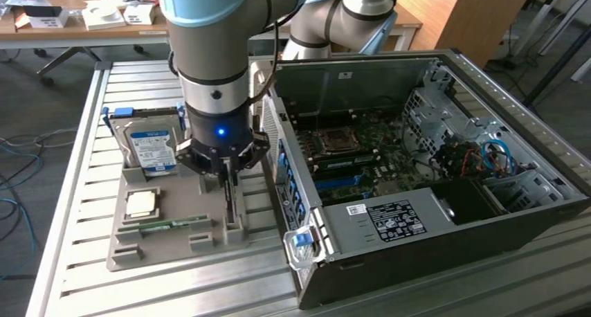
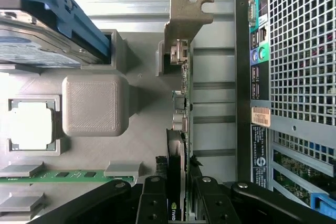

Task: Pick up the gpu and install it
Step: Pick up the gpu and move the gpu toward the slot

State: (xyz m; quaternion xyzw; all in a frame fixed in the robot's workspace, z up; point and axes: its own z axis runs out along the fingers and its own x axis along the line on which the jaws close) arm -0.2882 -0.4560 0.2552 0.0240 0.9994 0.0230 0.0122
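The gpu (image 1: 231, 207) stands on edge in a slot of the grey holder tray (image 1: 162, 256), close to the computer case. In the wrist view the gpu (image 2: 181, 103) is a thin dark card seen edge-on, with its silver bracket (image 2: 186, 17) at the far end. My gripper (image 1: 226, 177) reaches straight down over the card. Its black fingers (image 2: 152, 203) sit against both faces of the card's near end, so the gripper (image 2: 178, 205) is shut on it. The card's lower edge still rests in the tray.
The open computer case (image 1: 397, 220) lies on its side at the exterior view's right, its motherboard (image 1: 351, 151) exposed. On the tray are a silver hard drive (image 1: 152, 151), a square processor (image 1: 143, 203) and a green memory stick (image 1: 171, 225). The case's rear panel (image 2: 294, 77) is right beside the card.
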